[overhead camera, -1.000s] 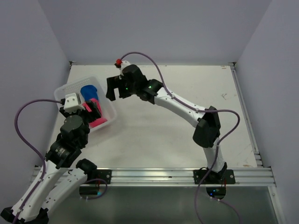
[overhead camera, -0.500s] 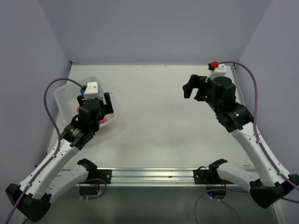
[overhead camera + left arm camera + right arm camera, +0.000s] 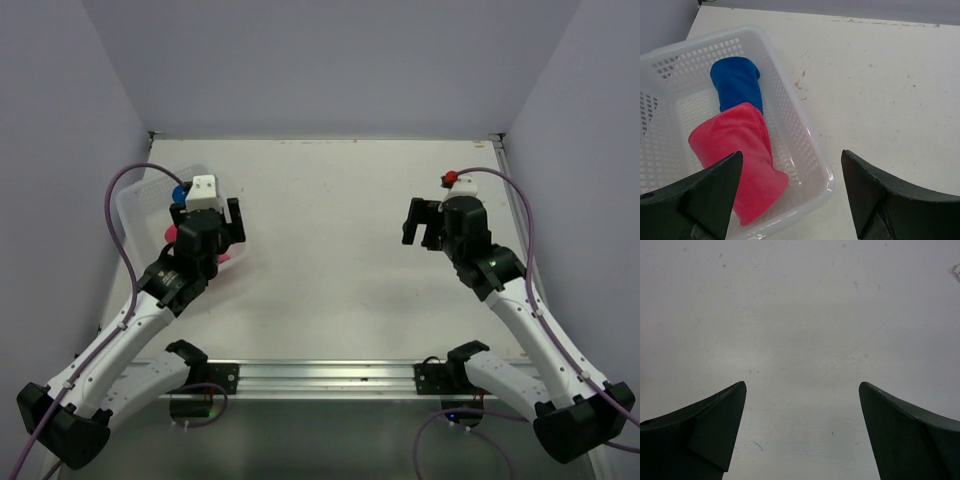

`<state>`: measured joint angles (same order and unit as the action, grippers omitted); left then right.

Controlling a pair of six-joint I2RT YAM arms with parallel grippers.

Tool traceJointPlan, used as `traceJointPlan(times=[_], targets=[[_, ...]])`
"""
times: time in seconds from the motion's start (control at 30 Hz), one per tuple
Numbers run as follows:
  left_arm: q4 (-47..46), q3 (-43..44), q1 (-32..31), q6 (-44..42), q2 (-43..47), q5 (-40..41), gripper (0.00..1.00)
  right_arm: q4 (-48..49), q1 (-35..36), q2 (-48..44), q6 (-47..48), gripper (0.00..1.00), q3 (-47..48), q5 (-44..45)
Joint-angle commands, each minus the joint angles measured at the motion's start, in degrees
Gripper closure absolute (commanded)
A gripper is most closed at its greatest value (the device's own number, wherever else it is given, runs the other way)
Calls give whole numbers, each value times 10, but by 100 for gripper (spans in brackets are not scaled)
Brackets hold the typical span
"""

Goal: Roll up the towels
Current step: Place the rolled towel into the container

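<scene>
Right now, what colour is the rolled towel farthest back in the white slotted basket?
The towel is royal blue, clearest in the left wrist view.

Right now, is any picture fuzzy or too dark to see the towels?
Left wrist view: sharp and evenly lit, blue towel and pink towel clear in the basket, only the dark fingers at the bottom look soft. Right wrist view: bright white table, fingers almost black shapes. Top view: clear, soft shadows, but the left arm hides most of both towels.
</scene>
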<state>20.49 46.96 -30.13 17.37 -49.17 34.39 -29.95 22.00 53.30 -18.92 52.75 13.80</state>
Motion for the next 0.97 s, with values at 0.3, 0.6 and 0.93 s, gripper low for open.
traceJointPlan(times=[0.3, 0.6, 0.93], targets=[[-32, -2, 6, -22, 5, 30, 15, 18, -2, 43, -48, 1, 23, 31], [-29, 2, 11, -22, -3, 20, 14, 30, -2, 53, -53, 1, 11, 30], [-30, 3, 22, -23, -10, 8, 12, -5, -2, 97, -52, 1, 35, 27]])
